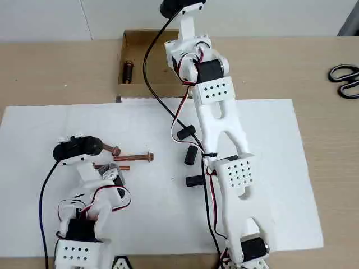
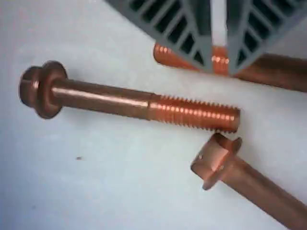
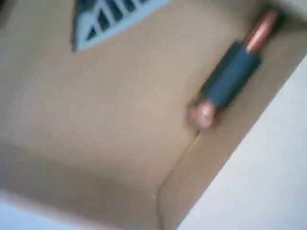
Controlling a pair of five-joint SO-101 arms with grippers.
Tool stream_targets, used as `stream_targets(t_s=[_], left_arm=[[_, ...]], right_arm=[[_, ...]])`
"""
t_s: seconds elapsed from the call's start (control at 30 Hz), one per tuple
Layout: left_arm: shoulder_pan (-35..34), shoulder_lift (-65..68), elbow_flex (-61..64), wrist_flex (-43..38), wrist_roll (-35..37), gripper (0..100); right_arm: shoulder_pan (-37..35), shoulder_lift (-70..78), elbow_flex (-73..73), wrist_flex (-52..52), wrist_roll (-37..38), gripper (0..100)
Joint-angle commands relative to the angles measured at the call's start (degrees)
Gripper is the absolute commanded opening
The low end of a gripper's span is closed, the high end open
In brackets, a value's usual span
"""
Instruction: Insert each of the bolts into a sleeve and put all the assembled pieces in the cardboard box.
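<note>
Presently logged: left gripper (image 2: 219, 71) nearly closed over bolt (image 2: 280, 72) on paper (image 2: 96, 182), two bolts (image 2: 129, 100) (image 2: 254, 184) beside; right gripper (image 3: 110, 14) over cardboard box (image 3: 120, 120), grip state not discernible; one sleeved bolt (image 3: 230, 79) against box wall; three sleeves (image 1: 185, 133) (image 1: 191, 155) (image 1: 194, 181) on paper

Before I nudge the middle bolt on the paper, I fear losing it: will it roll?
Likely: the bolt has a round shank and lies flat on smooth paper. Its flanged head would probably swing it in an arc, not straight. It looks like solid metal, so stiff and heavy for its size.

High view overhead, left wrist close over bolts (image 2: 129, 103), right over box (image 3: 120, 96)
</note>
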Motion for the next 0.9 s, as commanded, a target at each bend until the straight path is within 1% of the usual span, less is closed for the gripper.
stream_targets(t_s=[0.0, 0.3, 0.47, 0.6, 0.73, 0.87], left_arm=[[-0.4, -0.5, -0.3, -1.5, 0.4, 1], [-0.4, -0.5, -0.3, -1.5, 0.4, 1], [-0.4, -0.5, -0.3, -1.5, 0.4, 1], [-0.4, -0.5, -0.3, -1.5, 0.4, 1], [-0.4, -0.5, -0.3, -1.5, 0.4, 1], [-0.4, -0.5, -0.3, -1.5, 0.4, 1]], right_arm=[[-0.9, -0.6, -6.8, 5.6, 0.3, 18.0], [-2.6, -0.8, -14.8, 18.2, 0.4, 18.0], [-2.6, -1.1, -14.9, 23.3, 0.5, 18.0], [-2.6, -5.1, -14.9, 28.2, 0.4, 18.0], [-2.7, -8.1, -14.9, 31.5, 0.5, 18.0], [-2.5, -9.5, -14.9, 32.5, 0.6, 18.0]])
